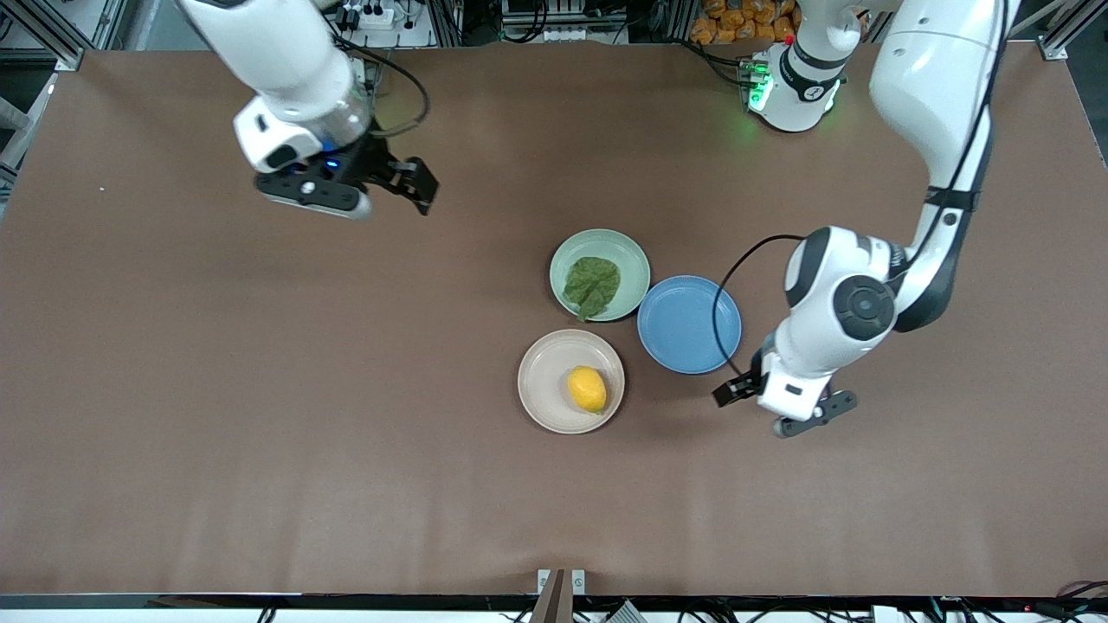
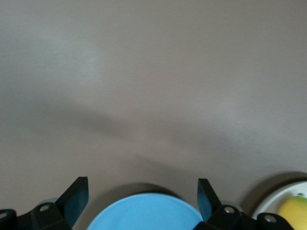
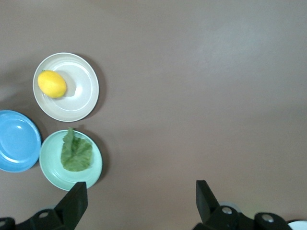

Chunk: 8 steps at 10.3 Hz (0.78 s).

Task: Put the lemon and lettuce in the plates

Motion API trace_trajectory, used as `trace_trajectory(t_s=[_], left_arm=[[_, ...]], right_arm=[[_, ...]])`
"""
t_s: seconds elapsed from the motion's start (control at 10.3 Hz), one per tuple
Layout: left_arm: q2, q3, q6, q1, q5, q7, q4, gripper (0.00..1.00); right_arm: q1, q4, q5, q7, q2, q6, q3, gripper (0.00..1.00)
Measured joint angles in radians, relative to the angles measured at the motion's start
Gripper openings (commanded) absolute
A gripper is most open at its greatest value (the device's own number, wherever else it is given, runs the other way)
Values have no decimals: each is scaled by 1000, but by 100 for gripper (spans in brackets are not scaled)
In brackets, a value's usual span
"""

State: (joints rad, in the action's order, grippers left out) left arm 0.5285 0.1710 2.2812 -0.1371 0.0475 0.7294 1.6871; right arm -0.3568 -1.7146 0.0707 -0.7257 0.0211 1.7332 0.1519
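The yellow lemon [image 1: 588,388] lies in the cream-beige plate [image 1: 541,381]. The green lettuce [image 1: 593,285] lies flat in the mint plate [image 1: 628,255]. My left gripper [image 1: 734,391] is open and empty, low over bare table beside the blue plate, toward the left arm's end. In the left wrist view its open gripper [image 2: 141,187] shows the lemon [image 2: 293,213] at the edge. My right gripper [image 1: 414,186] is open and empty, high over bare table toward the right arm's end. The right wrist view, with its gripper [image 3: 140,189], shows the lemon [image 3: 52,84], lettuce [image 3: 76,153] and both plates.
An empty blue plate [image 1: 689,324] sits touching the mint plate, beside the cream plate, and shows in the left wrist view [image 2: 146,213]. The left arm's black cable [image 1: 718,294] loops above it. The left arm's base [image 1: 792,82] stands at the table's back edge.
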Motion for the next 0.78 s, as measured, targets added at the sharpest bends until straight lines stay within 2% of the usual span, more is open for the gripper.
trace_trajectory(t_s=[0.29,0.58,0.78], left_arm=[[-150,5,0,66,0,0,188,100],[-294,6,0,100,0,0,344,100],[-394,10,0,100,-1,0,430,100]], right_arm=[[39,-5,-72,189,40,-46,-47,100],[53,-5,-89,426,81,-93,-189,100],[97,-5,-90,532,97,-103,-243,100]])
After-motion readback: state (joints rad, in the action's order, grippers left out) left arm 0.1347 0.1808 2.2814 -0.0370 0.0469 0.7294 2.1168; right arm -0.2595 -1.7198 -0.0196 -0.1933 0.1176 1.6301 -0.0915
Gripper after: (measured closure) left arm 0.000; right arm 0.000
